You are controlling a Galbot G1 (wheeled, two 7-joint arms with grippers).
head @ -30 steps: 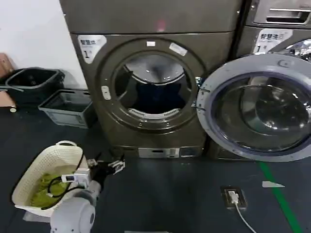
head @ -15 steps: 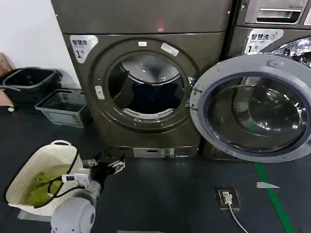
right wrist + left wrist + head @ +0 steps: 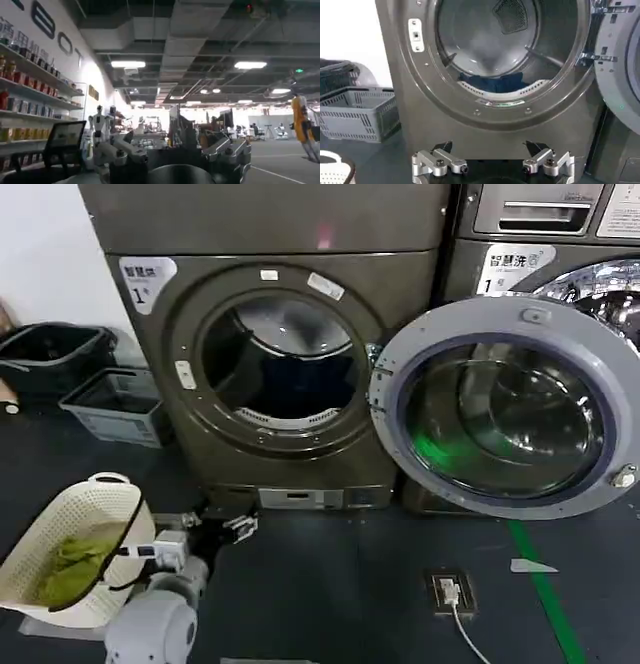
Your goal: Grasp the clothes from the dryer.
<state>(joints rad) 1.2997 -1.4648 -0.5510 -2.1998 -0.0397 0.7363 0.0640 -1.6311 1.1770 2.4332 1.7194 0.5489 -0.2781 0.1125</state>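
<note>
Blue clothes (image 3: 492,82) inside dryer (image 3: 270,374) drum, green cloth (image 3: 65,569) in basket (image 3: 95,504), left hand (image 3: 492,162) open, empty.

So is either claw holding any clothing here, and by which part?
Nothing is held. The left claw is open and empty before the dryer; blue clothes lie inside. The right claw is open, empty.

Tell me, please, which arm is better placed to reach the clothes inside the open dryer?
Probably the left: its open gripper faces the bronze-grey front-loading dryer, with dark blue clothes visible in the drum. The right gripper points away, into the room.
</note>
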